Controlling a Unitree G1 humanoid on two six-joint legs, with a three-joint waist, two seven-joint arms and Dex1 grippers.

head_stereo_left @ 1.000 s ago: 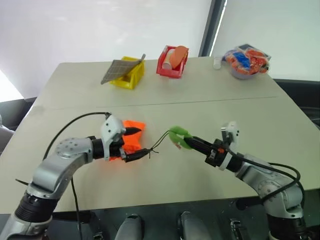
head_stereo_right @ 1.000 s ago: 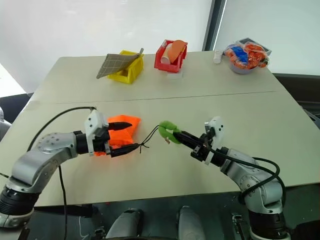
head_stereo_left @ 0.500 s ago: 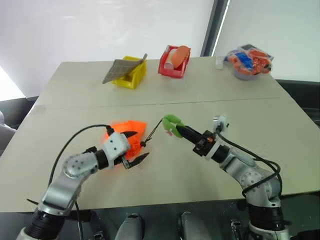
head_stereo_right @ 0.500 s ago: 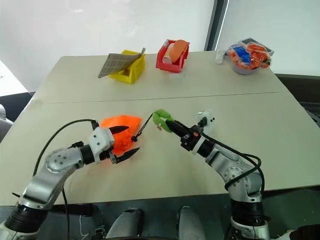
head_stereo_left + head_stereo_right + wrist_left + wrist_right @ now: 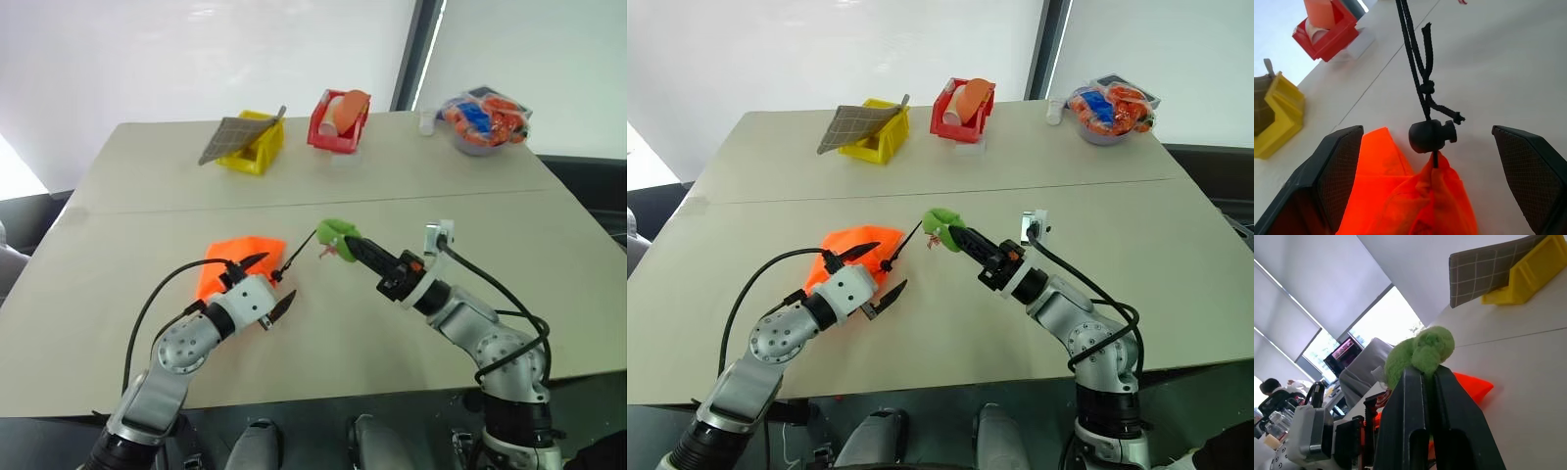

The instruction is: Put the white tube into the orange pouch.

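Left eye view: right gripper (image 5: 345,246) pinches the green tag (image 5: 335,233), lifting the cord (image 5: 1411,44) taut, while the wide-open left gripper (image 5: 266,284) straddles the orange pouch (image 5: 230,262) on the table (image 5: 411,181), apparently to open its mouth.

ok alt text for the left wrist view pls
The left hand is open, its two black fingers on either side of the orange pouch. The pouch's black cord runs up from a round black toggle at its gathered top. A red bin and a yellow bin stand farther back on the pale table.
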